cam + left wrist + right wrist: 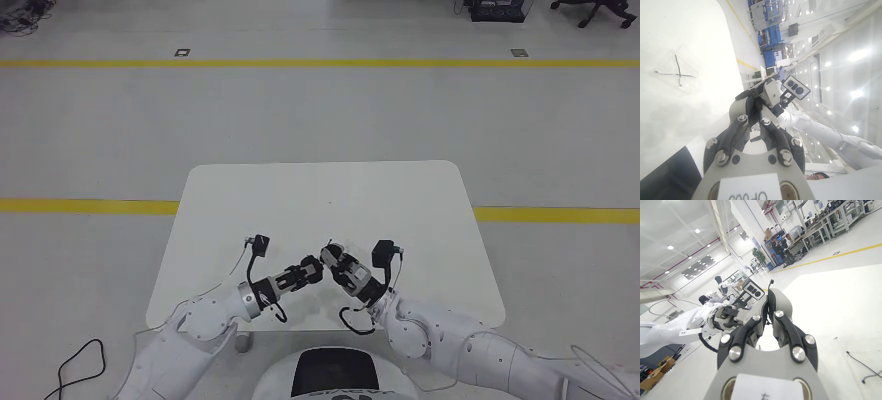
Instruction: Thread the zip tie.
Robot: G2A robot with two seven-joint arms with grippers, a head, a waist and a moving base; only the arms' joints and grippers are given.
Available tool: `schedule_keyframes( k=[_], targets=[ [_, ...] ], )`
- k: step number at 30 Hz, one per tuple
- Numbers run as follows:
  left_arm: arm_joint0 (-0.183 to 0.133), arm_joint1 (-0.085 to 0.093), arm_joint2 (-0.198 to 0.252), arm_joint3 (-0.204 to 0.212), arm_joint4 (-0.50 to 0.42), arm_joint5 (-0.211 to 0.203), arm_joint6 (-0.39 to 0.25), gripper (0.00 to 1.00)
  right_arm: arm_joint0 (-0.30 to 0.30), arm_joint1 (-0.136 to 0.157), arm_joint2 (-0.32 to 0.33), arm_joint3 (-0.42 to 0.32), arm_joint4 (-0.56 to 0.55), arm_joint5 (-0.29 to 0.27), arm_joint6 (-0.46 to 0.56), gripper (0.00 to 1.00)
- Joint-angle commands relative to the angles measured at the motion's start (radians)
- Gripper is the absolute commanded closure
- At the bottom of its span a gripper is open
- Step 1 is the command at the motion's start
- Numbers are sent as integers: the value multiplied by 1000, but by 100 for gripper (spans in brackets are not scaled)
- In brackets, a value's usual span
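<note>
White table [420, 200], black zip tie [771, 281] — yellow stripes [300, 63] across pale grey floor [300, 120].

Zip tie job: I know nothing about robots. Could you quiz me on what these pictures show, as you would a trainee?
1. True or false: the two loose ties on the table lie apart, not touching.
2. Where are the left hand and the right hand? A) at opposite table edges B) close together above the table C) lying flat on the table
3. Fill in: the right hand is ___ on a thin black zip tie.
Key: 1 false, they cross; 2 B; 3 shut.
</note>
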Motion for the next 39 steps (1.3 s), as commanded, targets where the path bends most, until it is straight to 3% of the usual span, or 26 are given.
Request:
schedule_keyframes(
  k=[1, 11, 32, 33, 34, 35, 36, 39],
  targets=[
    [2, 0, -2, -1, 0, 0, -1, 100, 0, -1, 0, 1, 3, 0, 0, 100],
    [-5, -2, 5, 10, -1, 0, 1, 100, -5, 7, 0, -32, -39, 0, -13, 100],
    [8, 3, -5, -10, 5, 0, -8, 100, 1, 15, 0, -30, -21, 0, -23, 100],
    [9, 3, -7, -12, 5, 0, -8, 100, 2, 15, 0, -30, -21, 0, -23, 96],
    [10, 4, -8, -13, 4, 0, -9, 100, 2, 16, 0, -30, -19, 0, -23, 83],
    [11, 4, -9, -14, 4, 0, -9, 100, 2, 16, 0, -30, -17, 0, -23, 63],
    [12, 4, -10, -15, 4, 0, -10, 100, 2, 17, 0, -30, -14, 0, -23, 54],
    [13, 4, -12, -15, 3, 0, -11, 100, 3, 18, 0, -30, -8, 0, -22, 53]
  ],
)
